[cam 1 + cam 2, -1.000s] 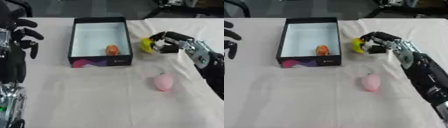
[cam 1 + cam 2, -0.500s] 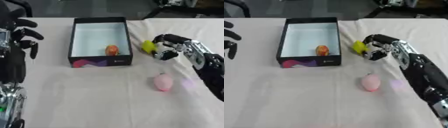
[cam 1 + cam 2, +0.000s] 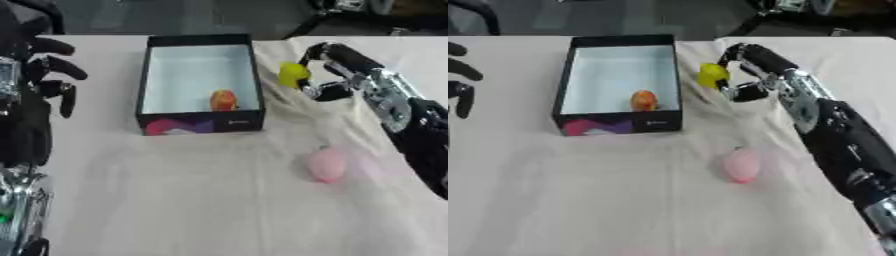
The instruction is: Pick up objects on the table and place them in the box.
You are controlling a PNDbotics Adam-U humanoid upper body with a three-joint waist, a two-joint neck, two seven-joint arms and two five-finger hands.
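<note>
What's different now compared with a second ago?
The right hand has closed on the yellow object beside the box. The orange object in the box, the pink object on the table and the left hand stayed put.

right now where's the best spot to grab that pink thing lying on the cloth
Take the pink object across its rounded middle, coming down from above. It lies alone on the cloth, clear of the box, so both sides are free. The right hand, nearest, is curled round the yellow object.
</note>
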